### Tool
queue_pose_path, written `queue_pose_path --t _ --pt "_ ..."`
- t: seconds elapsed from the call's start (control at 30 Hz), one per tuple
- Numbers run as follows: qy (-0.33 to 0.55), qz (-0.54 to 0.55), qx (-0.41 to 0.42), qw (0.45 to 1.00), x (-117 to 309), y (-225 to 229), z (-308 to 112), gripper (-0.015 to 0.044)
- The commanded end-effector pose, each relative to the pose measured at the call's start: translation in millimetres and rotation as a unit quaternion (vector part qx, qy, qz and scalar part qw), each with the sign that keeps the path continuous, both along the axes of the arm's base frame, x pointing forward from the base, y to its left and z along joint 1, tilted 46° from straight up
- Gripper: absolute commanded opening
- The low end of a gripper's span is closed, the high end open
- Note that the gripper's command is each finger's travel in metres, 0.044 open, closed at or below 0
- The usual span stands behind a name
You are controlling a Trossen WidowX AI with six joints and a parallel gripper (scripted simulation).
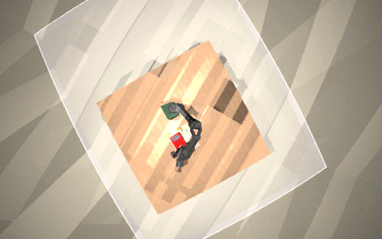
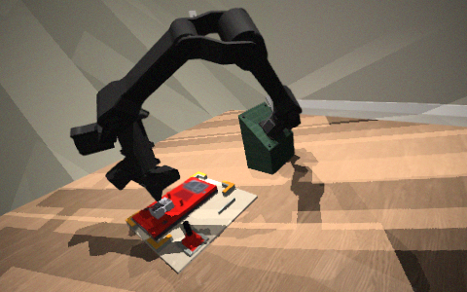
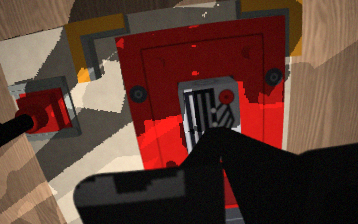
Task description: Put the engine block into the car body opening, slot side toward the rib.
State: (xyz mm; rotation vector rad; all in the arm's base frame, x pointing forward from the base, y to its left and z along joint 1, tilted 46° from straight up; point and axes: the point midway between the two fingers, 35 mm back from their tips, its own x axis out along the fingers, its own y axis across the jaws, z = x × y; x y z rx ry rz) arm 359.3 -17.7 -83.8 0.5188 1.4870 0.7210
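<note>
The red car body (image 1: 178, 143) (image 2: 190, 200) (image 3: 265, 125) lies on a cream board (image 2: 240, 201) (image 3: 102, 97). The grey engine block (image 2: 161, 207) (image 3: 202, 105) is at the body's opening, its dark slots on the left in the wrist view. In the exterior view its upper part stands above the red surface; how deep it sits cannot be told. My gripper (image 2: 157, 196) (image 3: 215, 135) is shut with nothing between the fingers. Its tips are over the block's near part in the wrist view, hiding it; whether they touch cannot be told. The rib is not clearly visible.
Orange corner brackets (image 2: 229, 187) (image 3: 295, 30) stand around the body. A red piece (image 2: 193, 240) (image 3: 47, 112) with a black upright post sits in a grey frame beside it. The green arm stand (image 1: 169, 112) (image 2: 265, 155) is farther back.
</note>
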Motion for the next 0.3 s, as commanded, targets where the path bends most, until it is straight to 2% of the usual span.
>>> queue_pose_path --t 0.0,0.27 --pt "0.000 0.002 -0.001 1.000 -0.3 -0.1 -0.1 0.0000" --pt "0.000 0.002 -0.001 1.000 -0.2 -0.1 -0.1 0.0000"
